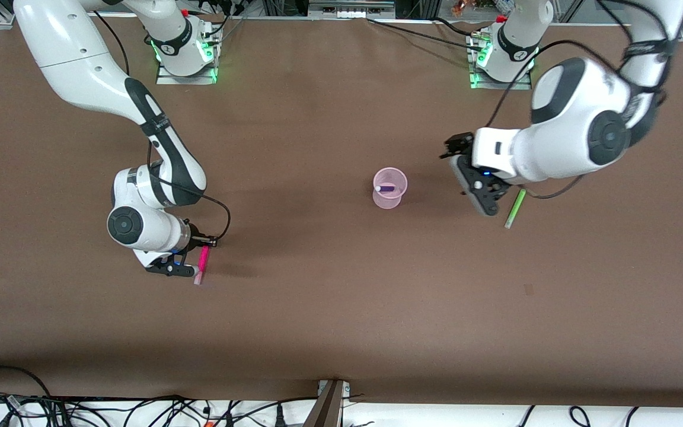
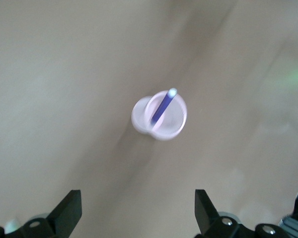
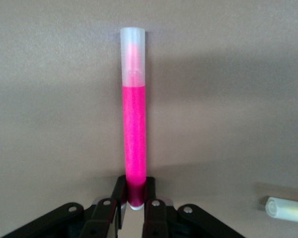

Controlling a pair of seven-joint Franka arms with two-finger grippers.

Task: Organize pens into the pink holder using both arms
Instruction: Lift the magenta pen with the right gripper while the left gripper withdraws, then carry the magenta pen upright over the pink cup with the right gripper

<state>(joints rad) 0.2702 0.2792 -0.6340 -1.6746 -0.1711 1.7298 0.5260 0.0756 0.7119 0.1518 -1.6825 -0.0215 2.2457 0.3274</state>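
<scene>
The pink holder [image 1: 390,188] stands upright mid-table with the dark purple pen [image 1: 385,189] leaning inside it. My right gripper [image 1: 195,268] is shut on one end of the magenta-pink pen [image 1: 203,259], low over the table toward the right arm's end. In the right wrist view the pen [image 3: 135,129] sticks straight out from the gripper [image 3: 135,191]. My left gripper [image 1: 487,204] is open and empty, in the air between the holder and the light green pen [image 1: 515,209], which lies on the table. In the left wrist view the holder [image 2: 159,118] and the purple pen [image 2: 161,108] show past the gripper [image 2: 137,213].
A pale pen end [image 3: 287,209] lies on the table close to my right gripper; its body is out of view. The yellow pen does not show in the front view. Brown table surface [image 1: 341,308] spreads toward the front camera. Cables run along the table's front edge.
</scene>
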